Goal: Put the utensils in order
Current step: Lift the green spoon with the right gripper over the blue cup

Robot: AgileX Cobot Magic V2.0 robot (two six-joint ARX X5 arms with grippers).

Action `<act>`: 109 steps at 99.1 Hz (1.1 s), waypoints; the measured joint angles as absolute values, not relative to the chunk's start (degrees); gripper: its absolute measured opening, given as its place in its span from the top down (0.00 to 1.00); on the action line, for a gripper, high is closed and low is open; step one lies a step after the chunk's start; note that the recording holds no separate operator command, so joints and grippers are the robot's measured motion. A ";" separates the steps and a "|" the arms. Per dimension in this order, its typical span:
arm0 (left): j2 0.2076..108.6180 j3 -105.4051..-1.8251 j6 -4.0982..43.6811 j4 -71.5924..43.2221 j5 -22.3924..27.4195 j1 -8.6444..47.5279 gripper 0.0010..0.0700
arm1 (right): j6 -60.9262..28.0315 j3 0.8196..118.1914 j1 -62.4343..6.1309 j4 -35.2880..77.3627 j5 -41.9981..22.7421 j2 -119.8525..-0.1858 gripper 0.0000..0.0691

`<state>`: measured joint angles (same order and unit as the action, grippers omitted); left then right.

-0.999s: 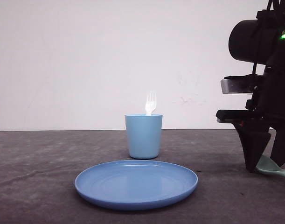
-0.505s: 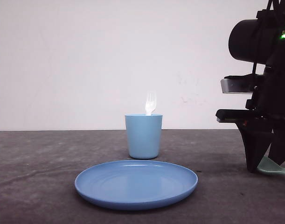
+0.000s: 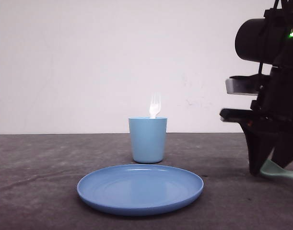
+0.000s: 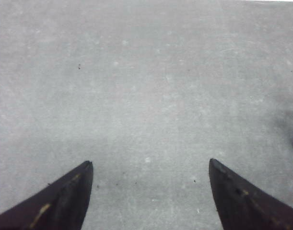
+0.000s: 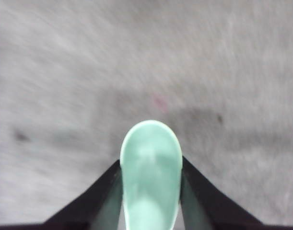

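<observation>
My right gripper (image 5: 151, 201) is closed on the pale mint-green plastic spoon (image 5: 151, 167), its oval bowl between my two dark fingers (image 5: 108, 191). Compared with a second ago, in the front view the gripper (image 3: 271, 160) has shifted a little and the spoon (image 3: 275, 171) sits no higher over the grey table (image 3: 41, 191), so I judge the lift has not begun yet. My left gripper (image 4: 151, 191) is wide open and holds nothing.

Further away, the round blue plate (image 3: 140, 189) lies in the middle. Behind it stands the light-blue plastic cup (image 3: 147, 140), with the small white plastic fork (image 3: 155, 106) already upright inside. I can read no brand, label or writing anywhere.
</observation>
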<state>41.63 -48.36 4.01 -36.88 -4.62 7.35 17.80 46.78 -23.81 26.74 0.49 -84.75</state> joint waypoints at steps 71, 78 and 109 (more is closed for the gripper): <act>41.63 -48.36 4.01 -36.91 -4.62 7.35 0.33 | 8.84 57.60 -33.43 -6.96 5.98 -81.87 0.77; 41.63 -48.36 4.01 -36.88 -4.62 7.35 0.33 | 7.03 57.60 -34.68 -12.03 6.00 -82.00 0.77; 41.63 -48.36 4.01 -36.93 -4.62 7.35 0.33 | -0.32 57.60 -37.56 -28.53 6.02 -88.47 0.77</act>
